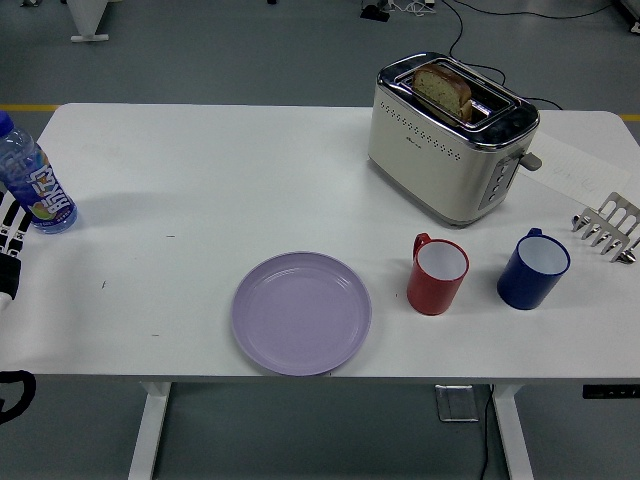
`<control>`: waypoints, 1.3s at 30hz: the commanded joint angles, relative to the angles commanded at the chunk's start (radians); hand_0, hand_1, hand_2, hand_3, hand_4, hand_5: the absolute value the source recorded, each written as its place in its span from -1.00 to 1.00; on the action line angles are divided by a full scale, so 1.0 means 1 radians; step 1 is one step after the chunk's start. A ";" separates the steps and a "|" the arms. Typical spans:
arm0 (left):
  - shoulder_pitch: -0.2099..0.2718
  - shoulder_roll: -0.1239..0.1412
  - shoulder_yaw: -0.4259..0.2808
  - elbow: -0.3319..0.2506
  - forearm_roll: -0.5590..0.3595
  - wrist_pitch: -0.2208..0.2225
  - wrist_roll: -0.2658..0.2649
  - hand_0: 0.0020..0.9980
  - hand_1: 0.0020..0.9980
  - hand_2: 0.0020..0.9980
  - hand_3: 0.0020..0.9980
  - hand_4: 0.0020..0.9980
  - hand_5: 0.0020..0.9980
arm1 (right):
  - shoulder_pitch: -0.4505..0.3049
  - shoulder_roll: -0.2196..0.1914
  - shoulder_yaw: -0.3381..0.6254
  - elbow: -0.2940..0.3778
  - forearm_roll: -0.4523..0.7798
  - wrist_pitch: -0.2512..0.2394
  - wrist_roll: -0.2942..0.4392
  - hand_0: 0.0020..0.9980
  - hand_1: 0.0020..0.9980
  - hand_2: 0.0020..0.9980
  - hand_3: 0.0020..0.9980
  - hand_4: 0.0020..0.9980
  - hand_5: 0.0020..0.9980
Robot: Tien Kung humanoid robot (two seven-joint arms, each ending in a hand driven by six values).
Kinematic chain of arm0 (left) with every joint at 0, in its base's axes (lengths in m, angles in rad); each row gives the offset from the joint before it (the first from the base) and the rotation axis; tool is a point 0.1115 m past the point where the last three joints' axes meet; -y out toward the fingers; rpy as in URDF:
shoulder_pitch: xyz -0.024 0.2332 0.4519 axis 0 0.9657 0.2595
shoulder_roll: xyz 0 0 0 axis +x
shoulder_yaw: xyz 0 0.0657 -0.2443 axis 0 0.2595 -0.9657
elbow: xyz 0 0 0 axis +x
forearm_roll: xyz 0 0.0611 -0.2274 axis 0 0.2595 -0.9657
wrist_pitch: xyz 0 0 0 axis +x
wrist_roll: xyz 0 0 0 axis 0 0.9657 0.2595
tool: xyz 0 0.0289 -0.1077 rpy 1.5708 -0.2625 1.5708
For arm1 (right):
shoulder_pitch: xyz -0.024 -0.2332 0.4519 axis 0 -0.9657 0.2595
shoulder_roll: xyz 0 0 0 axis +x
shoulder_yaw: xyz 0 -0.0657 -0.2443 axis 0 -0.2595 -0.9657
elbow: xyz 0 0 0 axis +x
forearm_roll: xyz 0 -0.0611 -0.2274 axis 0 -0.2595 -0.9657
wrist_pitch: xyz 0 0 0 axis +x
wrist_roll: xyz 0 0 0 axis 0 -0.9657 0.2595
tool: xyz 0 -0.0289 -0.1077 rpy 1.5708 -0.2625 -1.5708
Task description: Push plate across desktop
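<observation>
Head view, round lilac plate (301, 313) – smooth, shallow, left robot hand (8, 245) at edge, finger state unclear.

A white table in a room with a grey floor

The white table (200, 180) stands on white legs (150, 430), and the grey floor (250, 50) shows behind it and under it. Black cables (500, 12) lie on the floor past the table's far edge. A yellow line (28, 107) runs on the floor by the table's far left corner. Soft light falls on the table.
</observation>
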 joint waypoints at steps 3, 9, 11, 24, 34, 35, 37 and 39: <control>0.005 0.009 -0.007 0.008 0.021 -0.020 0.039 0.59 0.62 0.59 0.58 0.08 1.00 | 0.002 -0.001 -0.004 -0.001 0.006 0.000 0.002 0.18 0.05 0.22 0.19 -0.26 0.09; 0.002 0.010 -0.015 0.007 0.037 -0.032 0.061 0.59 0.61 0.58 0.58 0.09 1.00 | 0.006 -0.001 -0.005 -0.001 0.008 0.002 0.002 0.18 0.05 0.22 0.19 -0.26 0.09; 0.000 0.009 -0.016 0.006 0.040 -0.031 0.064 0.59 0.61 0.58 0.58 0.09 1.00 | 0.008 -0.001 -0.007 -0.001 0.010 0.003 0.003 0.18 0.05 0.22 0.19 -0.26 0.09; -0.003 0.004 -0.022 0.008 0.051 -0.025 0.074 0.60 0.61 0.58 0.57 0.11 1.00 | 0.011 -0.002 -0.006 -0.002 0.007 0.002 0.003 0.18 0.05 0.22 0.19 -0.27 0.09; -0.009 0.005 -0.020 0.014 0.056 -0.025 0.075 0.60 0.61 0.58 0.58 0.11 1.00 | 0.013 -0.004 -0.015 -0.003 0.024 0.001 0.011 0.18 0.05 0.21 0.19 -0.27 0.09; -0.010 0.005 -0.019 0.015 0.057 -0.025 0.075 0.60 0.61 0.58 0.58 0.11 1.00 | 0.014 -0.004 -0.015 -0.003 0.025 0.001 0.012 0.18 0.05 0.21 0.19 -0.27 0.09; -0.011 0.005 -0.017 0.016 0.059 -0.025 0.076 0.60 0.61 0.58 0.57 0.11 1.00 | 0.014 -0.004 -0.014 -0.003 0.024 0.001 0.010 0.18 0.05 0.21 0.19 -0.27 0.08; -0.012 0.004 -0.018 0.016 0.062 -0.025 0.076 0.60 0.61 0.58 0.57 0.11 1.00 | 0.014 -0.003 -0.013 -0.002 0.023 0.001 0.009 0.18 0.05 0.21 0.19 -0.27 0.08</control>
